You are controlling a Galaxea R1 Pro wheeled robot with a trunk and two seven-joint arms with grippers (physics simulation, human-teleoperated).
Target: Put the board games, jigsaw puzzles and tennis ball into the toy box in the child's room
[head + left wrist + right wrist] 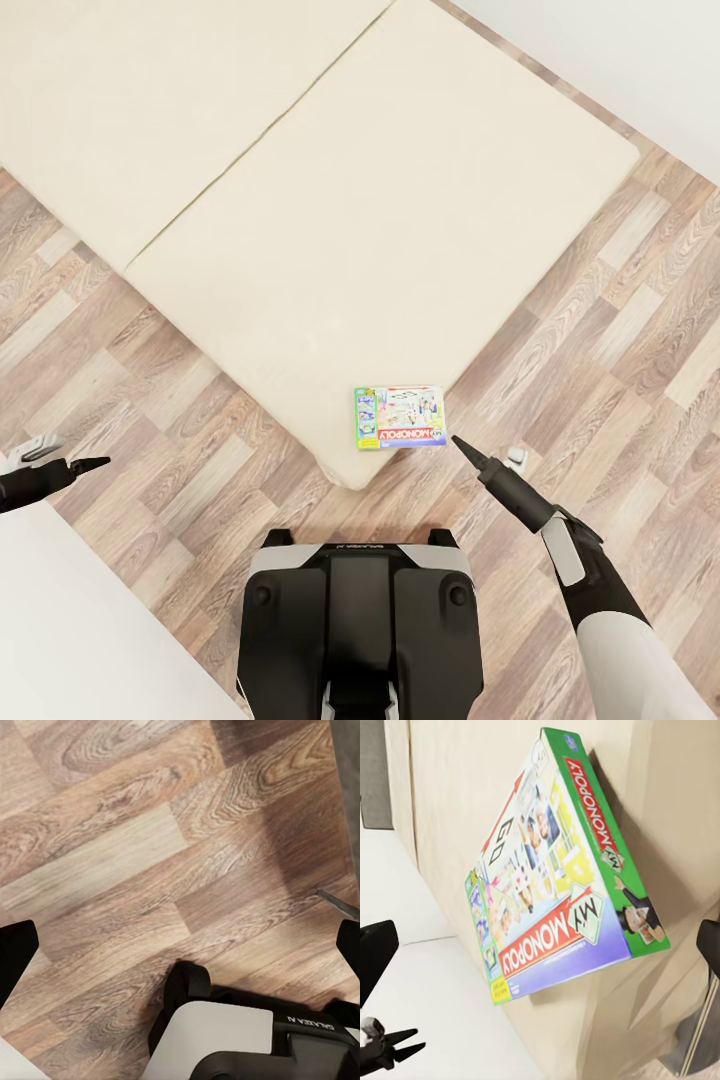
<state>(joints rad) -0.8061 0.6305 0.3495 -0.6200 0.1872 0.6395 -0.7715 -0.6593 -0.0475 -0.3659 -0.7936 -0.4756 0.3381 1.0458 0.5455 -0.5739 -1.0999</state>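
Approaching the Monopoly box (pixel 400 418) at the bed (pixel 380 220) corner, the right gripper (pixel 462 445) pointed just beside it, jaws apart like the left gripper (pixel 95 463); pickup seemingly required advancing, straddling one box edge, then closing.

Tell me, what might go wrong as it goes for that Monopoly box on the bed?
The Monopoly box lies flat near the bed's corner, close to the edge, so a nudge from the right gripper could push it off onto the floor. Only one corner of it juts out past the mattress edge to grip, so the fingers may slip. The base is close to the bed and could bump it if it rolls forward.
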